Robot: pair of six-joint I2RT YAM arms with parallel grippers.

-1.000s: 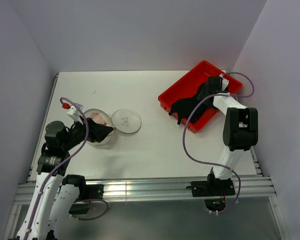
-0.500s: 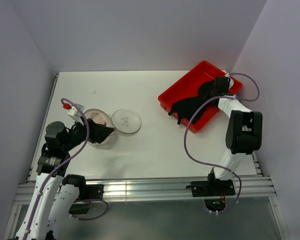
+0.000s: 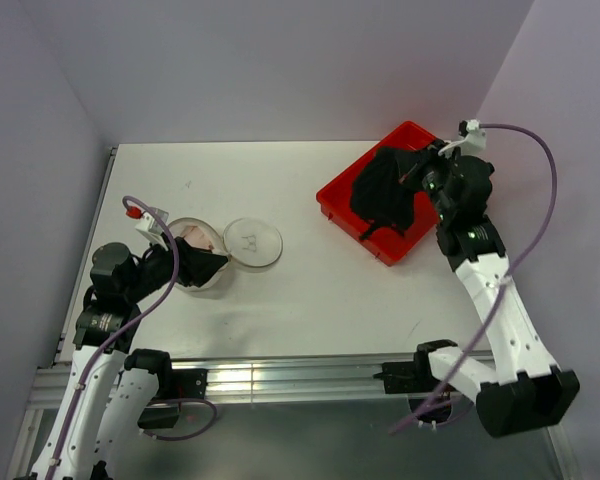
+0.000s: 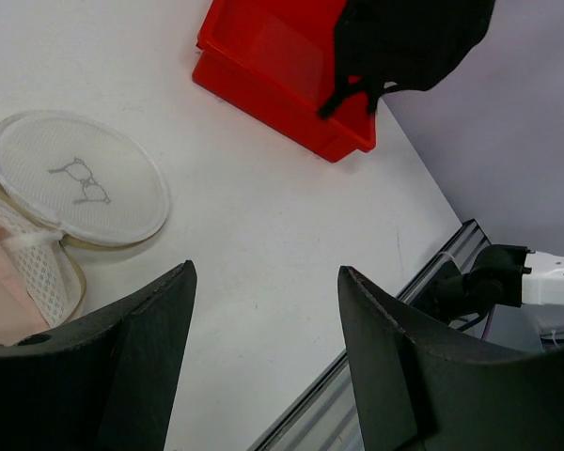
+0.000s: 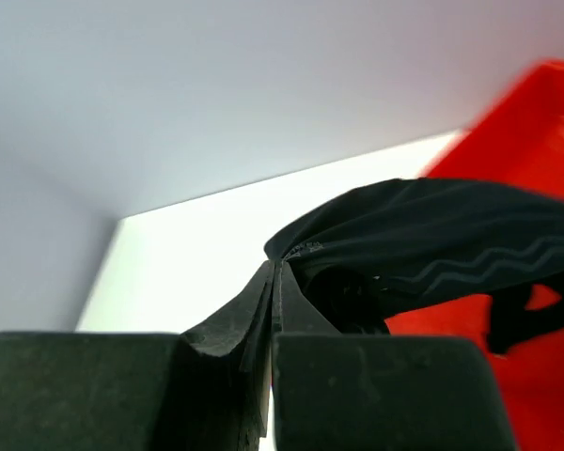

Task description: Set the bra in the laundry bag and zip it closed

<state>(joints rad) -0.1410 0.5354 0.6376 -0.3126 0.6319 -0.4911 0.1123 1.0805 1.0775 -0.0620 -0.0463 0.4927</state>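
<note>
The black bra (image 3: 383, 190) hangs above the red tray (image 3: 332, 197), pinched at one edge by my right gripper (image 3: 421, 167), which is shut on it. In the right wrist view the fingers (image 5: 291, 301) press flat together on the bra's (image 5: 451, 246) fabric edge, over the tray (image 5: 545, 122). The white mesh laundry bag (image 3: 192, 240) stands open at the table's left, with something pale pink inside. Its round lid (image 3: 252, 242) lies flat beside it. My left gripper (image 3: 206, 266) rests open at the bag's near rim. The left wrist view shows the lid (image 4: 75, 178), the mesh (image 4: 38, 268) and my empty left gripper (image 4: 263, 272).
The red tray (image 4: 263, 66) sits at the table's far right corner, near the right wall. White tabletop (image 3: 310, 290) lies between the bag and the tray. An aluminium rail (image 3: 310, 375) runs along the near edge.
My right gripper has shut on the bra and lifted it off the tray floor, and the right arm has swung upright. The left arm and the bag have not moved.
</note>
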